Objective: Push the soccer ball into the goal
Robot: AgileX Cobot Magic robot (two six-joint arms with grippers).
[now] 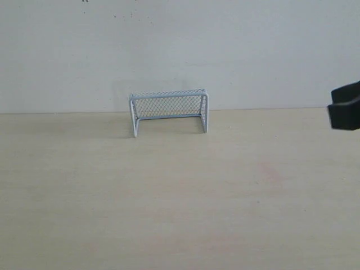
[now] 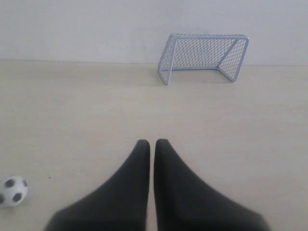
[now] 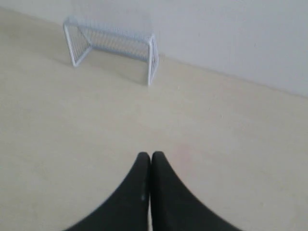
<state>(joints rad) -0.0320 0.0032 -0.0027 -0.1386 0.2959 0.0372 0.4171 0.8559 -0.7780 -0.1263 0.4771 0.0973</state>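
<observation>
The goal (image 1: 169, 111) stands at the back of the table against the wall, its pale frame and grey netting facing forward; it also shows as the goal (image 2: 204, 57) and the goal (image 3: 113, 45). The soccer ball (image 2: 13, 191) appears only in the left wrist view, resting on the table off to one side of my left gripper (image 2: 152, 142), apart from it. That gripper is shut with nothing held. My right gripper (image 3: 151, 155) is shut and empty too; a black part of it (image 1: 345, 106) shows at the exterior view's right edge.
A pale wooden table (image 1: 180, 197) stretches from the front to a plain white wall (image 1: 180, 50) behind the goal. Nothing else stands on it in these views.
</observation>
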